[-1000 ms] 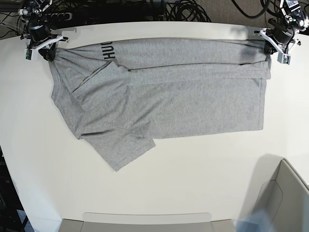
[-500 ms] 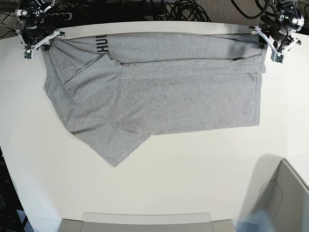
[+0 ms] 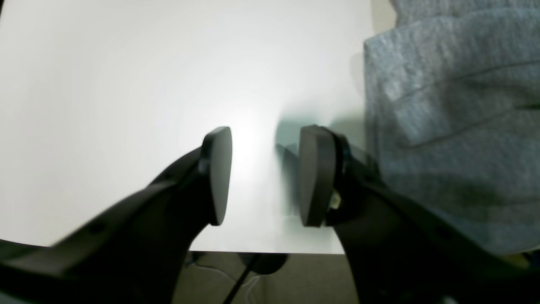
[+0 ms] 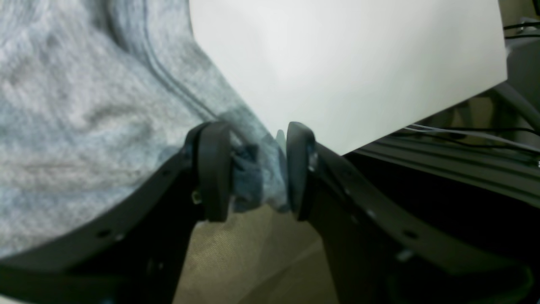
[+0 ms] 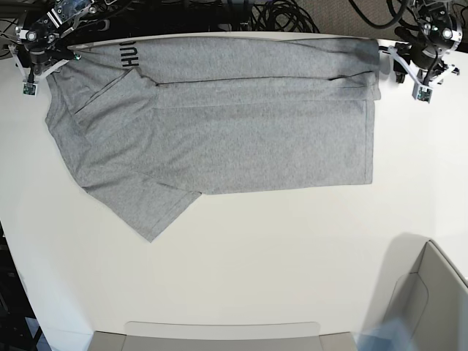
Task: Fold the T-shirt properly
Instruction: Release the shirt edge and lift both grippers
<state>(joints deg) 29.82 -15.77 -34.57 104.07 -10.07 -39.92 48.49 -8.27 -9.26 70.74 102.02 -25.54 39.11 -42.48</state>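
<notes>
Shirt slid left and far | T-shirt (image 5: 219,124) flat on table (image 5: 292,278) | left gripper (image 3: 263,175) wide, empty | right gripper (image 4: 257,169) wide around cloth | next: grab near edge evenly.

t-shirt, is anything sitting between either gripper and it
Nothing visible. The left gripper stands open over bare table beside the T-shirt edge; the right gripper is open with cloth between its jaws.

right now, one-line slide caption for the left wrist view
Open left gripper over bare white table, grey T-shirt lying just beside it.
</notes>
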